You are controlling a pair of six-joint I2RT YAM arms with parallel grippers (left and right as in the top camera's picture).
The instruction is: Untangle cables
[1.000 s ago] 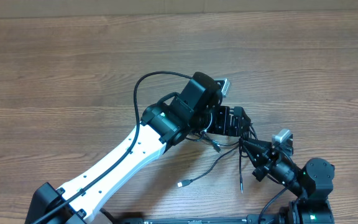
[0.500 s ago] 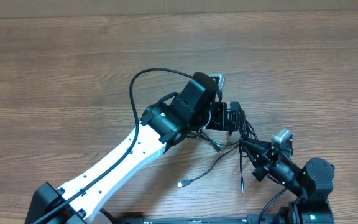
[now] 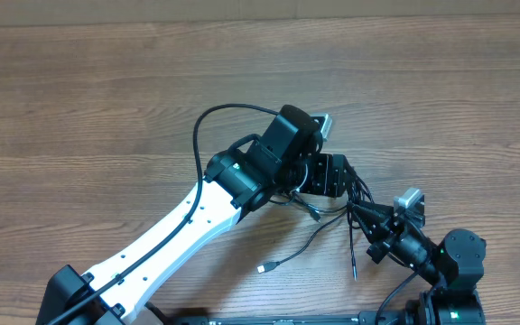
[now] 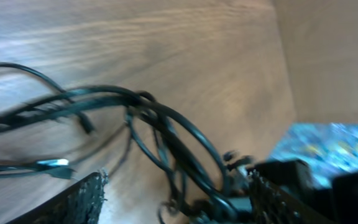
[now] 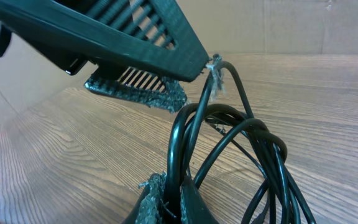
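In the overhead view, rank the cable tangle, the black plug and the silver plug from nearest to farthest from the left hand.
1. Tangle, right against the left hand, at its tips.
2. Black plug, just below the hand, toward the robot.
3. Silver plug, farthest, in the lower middle of the picture.

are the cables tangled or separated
Tangled: the cables loop through one another in one bunch, pinched by the right gripper.

Left arm (image 3: 174, 230) white, black joints; right arm (image 3: 463, 251) black, green light; fingers (image 4: 73, 202) rough-textured.
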